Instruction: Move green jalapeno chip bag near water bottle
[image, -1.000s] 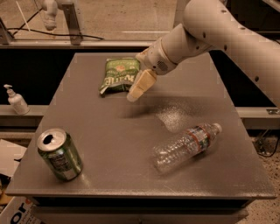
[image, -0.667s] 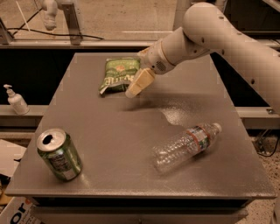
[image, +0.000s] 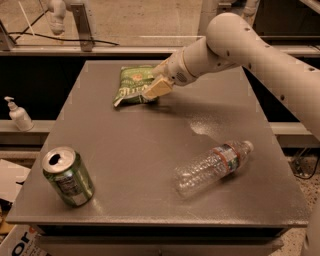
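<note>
The green jalapeno chip bag (image: 131, 85) lies flat at the far left-centre of the grey table (image: 125, 150). My gripper (image: 156, 89) hangs at the end of the white arm, down over the bag's right edge. The water bottle (image: 214, 166) lies on its side at the near right of the table, its white cap pointing right, well apart from the bag.
A green soda can (image: 67, 176) stands at the near left corner of the table. A small white pump dispenser (image: 19, 114) stands on a ledge left of the table. A rail and glass run behind the far edge.
My gripper has moved left and down, from above the table right of the bag to the bag's right edge. The bag, the bottle and the can have not moved.
</note>
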